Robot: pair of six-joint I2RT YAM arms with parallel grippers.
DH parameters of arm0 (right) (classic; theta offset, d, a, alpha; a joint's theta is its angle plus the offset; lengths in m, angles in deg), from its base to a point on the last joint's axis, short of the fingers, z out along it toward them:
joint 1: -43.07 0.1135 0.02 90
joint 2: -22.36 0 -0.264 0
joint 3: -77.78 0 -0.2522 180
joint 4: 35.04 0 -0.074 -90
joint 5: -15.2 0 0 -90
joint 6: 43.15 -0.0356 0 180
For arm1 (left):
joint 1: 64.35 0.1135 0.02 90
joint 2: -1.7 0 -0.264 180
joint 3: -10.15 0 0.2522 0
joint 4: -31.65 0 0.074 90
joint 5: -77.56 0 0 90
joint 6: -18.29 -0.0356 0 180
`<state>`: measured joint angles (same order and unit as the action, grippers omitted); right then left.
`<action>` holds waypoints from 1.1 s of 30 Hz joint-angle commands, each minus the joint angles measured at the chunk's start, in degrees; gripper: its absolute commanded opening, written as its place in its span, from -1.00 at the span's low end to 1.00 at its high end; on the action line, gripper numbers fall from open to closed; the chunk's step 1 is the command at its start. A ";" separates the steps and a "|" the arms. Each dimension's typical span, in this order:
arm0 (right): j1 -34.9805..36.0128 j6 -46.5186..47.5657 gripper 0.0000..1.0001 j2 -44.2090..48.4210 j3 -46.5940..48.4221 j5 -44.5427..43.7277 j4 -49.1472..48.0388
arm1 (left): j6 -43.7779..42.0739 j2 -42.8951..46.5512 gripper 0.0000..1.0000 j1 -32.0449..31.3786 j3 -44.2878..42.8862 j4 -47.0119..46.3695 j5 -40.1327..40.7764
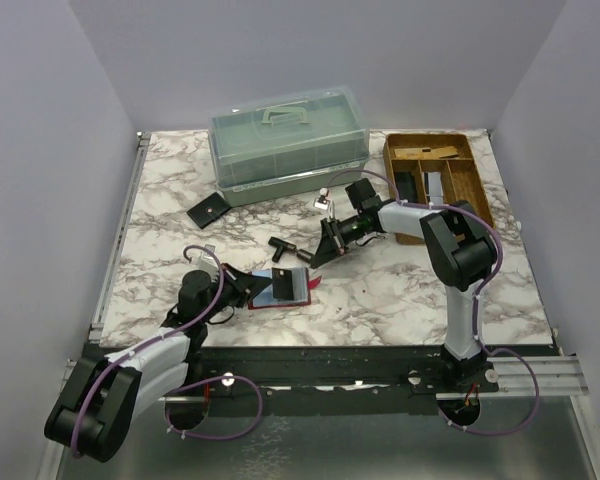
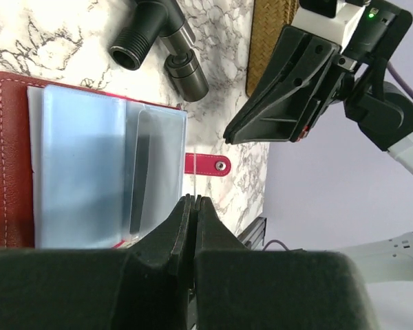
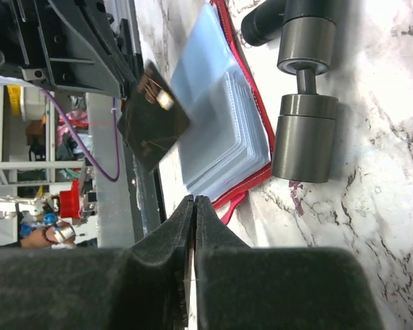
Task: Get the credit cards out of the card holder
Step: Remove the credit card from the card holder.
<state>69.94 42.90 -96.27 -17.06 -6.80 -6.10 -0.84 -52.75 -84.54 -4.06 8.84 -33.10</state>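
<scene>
On the bench (image 1: 400,290) the red card holder (image 1: 298,290) lies open, credit cards (image 2: 82,165) inside, and with left claw (image 2: 193,203) shut on a dark card and right claw (image 3: 193,203) pressed together empty, I reckon one must next spread and pinch a card's edge.

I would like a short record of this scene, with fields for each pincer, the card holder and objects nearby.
left pincer: shut on a thin dark card, over the holder
right pincer: shut, nothing seen in it
card holder: red, lying open, clear sleeves showing
nearby: black pipe fitting beside the holder
</scene>
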 commanded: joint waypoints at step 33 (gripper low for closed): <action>17.84 30.38 0.32 13.78 2.13 -14.97 12.61 | -5.22 2.31 -0.88 0.03 -1.48 13.60 3.51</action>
<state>83.45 55.19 -91.71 -15.25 -14.58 0.72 -6.02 -54.17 -84.56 -4.34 21.45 -30.57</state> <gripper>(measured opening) 0.584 0.032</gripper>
